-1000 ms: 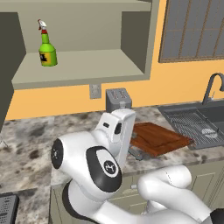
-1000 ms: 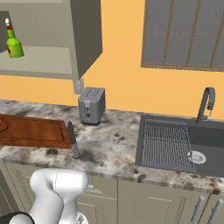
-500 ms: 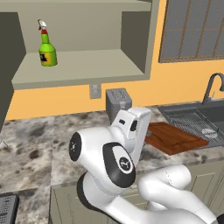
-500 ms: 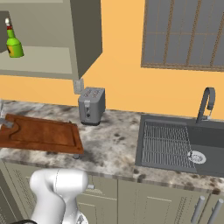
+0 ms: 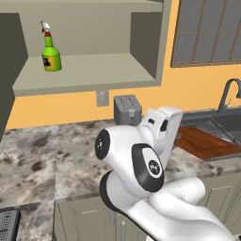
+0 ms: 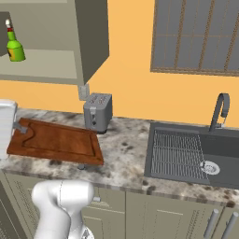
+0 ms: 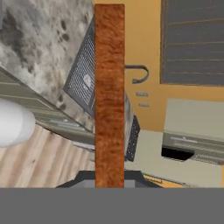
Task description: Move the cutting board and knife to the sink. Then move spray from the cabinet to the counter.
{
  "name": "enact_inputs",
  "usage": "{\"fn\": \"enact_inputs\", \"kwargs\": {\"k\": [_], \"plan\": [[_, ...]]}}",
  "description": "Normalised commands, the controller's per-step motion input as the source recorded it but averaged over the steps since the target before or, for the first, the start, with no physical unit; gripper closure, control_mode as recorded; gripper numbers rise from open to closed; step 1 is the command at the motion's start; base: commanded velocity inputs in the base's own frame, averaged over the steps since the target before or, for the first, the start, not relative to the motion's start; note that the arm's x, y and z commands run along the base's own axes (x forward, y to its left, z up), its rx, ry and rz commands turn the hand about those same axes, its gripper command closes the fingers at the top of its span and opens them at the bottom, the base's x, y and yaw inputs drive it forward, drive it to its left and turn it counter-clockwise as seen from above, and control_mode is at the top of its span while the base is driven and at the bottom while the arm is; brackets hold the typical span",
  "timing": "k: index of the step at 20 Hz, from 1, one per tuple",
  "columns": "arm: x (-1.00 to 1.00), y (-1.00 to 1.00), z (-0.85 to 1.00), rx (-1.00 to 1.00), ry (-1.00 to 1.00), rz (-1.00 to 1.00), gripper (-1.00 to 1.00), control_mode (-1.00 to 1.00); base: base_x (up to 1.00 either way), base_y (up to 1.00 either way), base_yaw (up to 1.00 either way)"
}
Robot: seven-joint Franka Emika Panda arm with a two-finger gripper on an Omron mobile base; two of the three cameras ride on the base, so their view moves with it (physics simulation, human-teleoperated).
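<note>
Pointing sinkward, apparently: cutting board (image 6: 58,142)

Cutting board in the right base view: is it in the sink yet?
No: the cutting board is lifted over the counter, left of the sink and toaster.

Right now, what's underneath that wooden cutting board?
The cutting board is lifted off the counter, gripped at its left end. Below it show speckled stone and the end of the knife's handle. Whatever lies under its middle is covered.
</note>
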Motion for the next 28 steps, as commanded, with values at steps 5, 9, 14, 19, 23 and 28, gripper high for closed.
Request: {"fn": "enact_inputs", "kwargs": {"k": [5, 9, 14, 19, 23, 28], "plan": [[0.00, -0.12, 0.11, 0.00, 0.00, -0.06, 1.00, -1.00, 0.00, 0.00, 0.00], [0.01, -0.03, 0.02, 0.00, 0.00, -0.07, 1.00, -1.00, 0.00, 0.00, 0.00], [0.03, 0.00, 0.01, 0.00, 0.00, -0.08, 1.00, -1.00, 0.00, 0.00, 0.00], [0.00, 0.00, 0.00, 0.00, 0.00, -0.11, 1.00, -1.00, 0.00, 0.00, 0.00], [-0.04, 0.00, 0.00, 0.00, 0.00, -0.06, 1.00, 1.00, -0.24, -0.01, -0.06], [0.00, 0.00, 0.00, 0.00, 0.00, 0.00, 1.00, 1.00, -0.88, -0.34, -0.13]]}}
